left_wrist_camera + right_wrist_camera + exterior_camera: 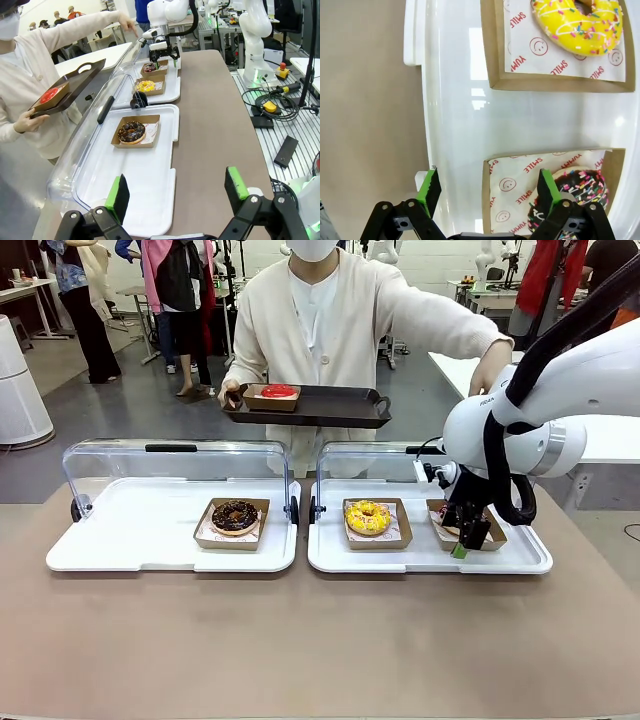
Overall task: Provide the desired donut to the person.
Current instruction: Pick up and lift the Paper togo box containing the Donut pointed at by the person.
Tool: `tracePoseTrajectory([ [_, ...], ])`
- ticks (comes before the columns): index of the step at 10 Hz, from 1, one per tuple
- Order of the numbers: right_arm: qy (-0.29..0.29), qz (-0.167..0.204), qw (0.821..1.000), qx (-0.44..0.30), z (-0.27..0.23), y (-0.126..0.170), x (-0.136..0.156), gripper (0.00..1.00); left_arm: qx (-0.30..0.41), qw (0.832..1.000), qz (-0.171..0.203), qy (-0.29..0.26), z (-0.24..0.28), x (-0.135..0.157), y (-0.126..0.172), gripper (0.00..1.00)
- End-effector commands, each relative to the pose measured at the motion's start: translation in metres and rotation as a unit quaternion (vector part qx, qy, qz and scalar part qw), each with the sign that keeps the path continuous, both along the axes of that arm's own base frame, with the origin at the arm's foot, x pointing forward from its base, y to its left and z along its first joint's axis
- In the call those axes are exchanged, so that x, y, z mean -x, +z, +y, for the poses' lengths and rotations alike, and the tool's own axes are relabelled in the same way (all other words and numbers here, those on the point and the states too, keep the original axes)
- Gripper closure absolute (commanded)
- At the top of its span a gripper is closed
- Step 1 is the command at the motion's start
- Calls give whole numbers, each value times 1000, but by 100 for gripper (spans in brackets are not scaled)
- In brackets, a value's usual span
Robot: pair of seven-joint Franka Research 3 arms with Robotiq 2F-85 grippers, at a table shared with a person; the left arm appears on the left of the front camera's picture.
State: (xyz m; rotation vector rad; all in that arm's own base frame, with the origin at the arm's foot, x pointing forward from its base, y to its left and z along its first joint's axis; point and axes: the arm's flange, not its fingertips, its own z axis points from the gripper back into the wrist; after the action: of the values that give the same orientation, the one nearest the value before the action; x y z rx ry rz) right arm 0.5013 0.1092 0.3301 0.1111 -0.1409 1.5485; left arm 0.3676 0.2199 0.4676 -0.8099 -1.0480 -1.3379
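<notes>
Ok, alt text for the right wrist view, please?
The right gripper hangs open over a white tray, its fingers straddling one wall of the cardboard box that holds a chocolate sprinkled donut. Beyond it on the tray sits a yellow sprinkled donut in a second box.

L gripper [176,192] at 6 o'clock, jaws wide apart, over white tray [145,170] edge. Choc donut [131,132] in carton near centre. Yellow donut [145,86] toward 12, R gripper [166,59] beyond it above sprinkled donut [149,66]. Person [30,65] at 9–10 holds black tray [75,80] w/ red donut [50,95].
</notes>
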Motion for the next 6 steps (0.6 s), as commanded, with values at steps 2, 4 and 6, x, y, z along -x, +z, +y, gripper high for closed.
tracePoseTrajectory([
  [2,5,-1,1000,-18,5,-5,-7,0,3,1000,-3,-1,2,1,2,0],
  [4,7,0,1000,-17,6,-5,-7,0,3,1000,-3,-1,2,1,2,0],
  [6,6,2,1000,-15,5,-6,-8,0,3,1000,-3,-1,2,1,2,0],
])
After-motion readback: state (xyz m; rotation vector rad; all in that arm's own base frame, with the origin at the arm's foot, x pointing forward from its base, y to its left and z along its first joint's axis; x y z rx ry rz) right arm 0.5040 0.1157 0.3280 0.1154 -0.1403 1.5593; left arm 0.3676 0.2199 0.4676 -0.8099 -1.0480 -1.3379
